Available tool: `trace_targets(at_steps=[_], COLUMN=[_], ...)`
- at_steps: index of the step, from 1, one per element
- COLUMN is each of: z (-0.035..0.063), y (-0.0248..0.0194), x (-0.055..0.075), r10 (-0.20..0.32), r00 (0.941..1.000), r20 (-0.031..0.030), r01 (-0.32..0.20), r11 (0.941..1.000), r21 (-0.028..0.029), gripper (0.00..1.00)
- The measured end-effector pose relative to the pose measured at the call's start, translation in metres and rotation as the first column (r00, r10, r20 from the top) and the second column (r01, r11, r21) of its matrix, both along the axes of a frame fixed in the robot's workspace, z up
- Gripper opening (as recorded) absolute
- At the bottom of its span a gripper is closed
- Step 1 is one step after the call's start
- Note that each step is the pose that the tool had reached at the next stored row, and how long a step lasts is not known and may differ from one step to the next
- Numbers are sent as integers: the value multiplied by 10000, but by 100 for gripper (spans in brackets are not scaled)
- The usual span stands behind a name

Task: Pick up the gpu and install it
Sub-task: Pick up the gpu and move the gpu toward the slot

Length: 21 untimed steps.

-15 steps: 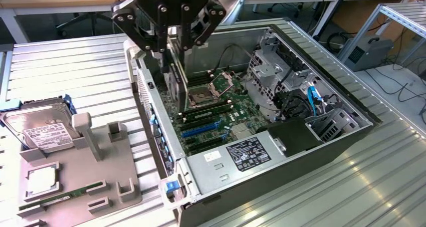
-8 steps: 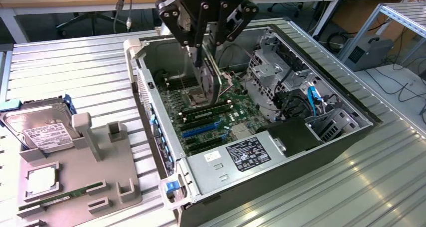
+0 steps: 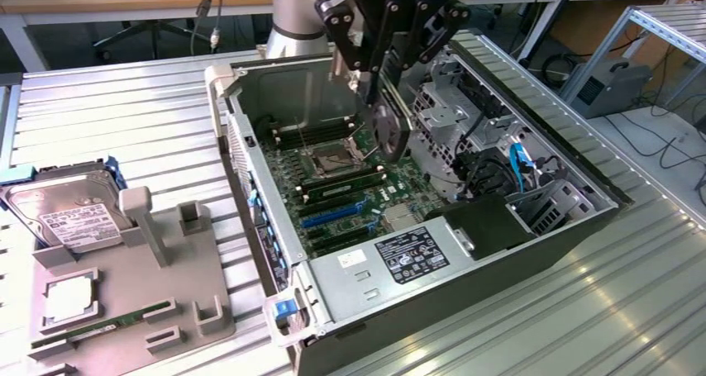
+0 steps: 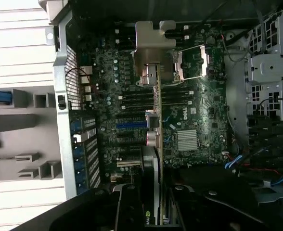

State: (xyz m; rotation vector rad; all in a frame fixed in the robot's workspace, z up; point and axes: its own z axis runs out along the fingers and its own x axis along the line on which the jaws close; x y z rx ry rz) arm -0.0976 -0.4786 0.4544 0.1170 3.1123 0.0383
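Gripper [image 3: 383, 95] pinching gpu [image 3: 389, 132] upright over open case [image 3: 245, 157] mid-frame, motherboard [image 3: 342, 186] inside, hard drive [image 3: 66, 215] on grey tray [image 3: 121, 302] lower left

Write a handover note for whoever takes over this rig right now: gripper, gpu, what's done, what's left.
Gripper: shut on the gpu, card hanging on edge below it.
Gpu: in the air over the motherboard, inside the open computer case.
Done: pickup.
Left: card not yet seated in the blue expansion slots.
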Motion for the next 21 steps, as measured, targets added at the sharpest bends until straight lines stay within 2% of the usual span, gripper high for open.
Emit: trace_targets(at_steps=[8,10,12,17,21], z=[0,0,0,0,0], y=[3,5,5,6,6], x=[397,589,635,642,728], r10=[2,5,6,9,8], r00=[10000,10000,10000,10000,10000], r20=[0,0,0,0,0], r01=[-2,-5,-6,-9,-8], r11=[10000,10000,10000,10000,10000], r21=[0,0,0,0,0], gripper=[27,27,27,27,27])
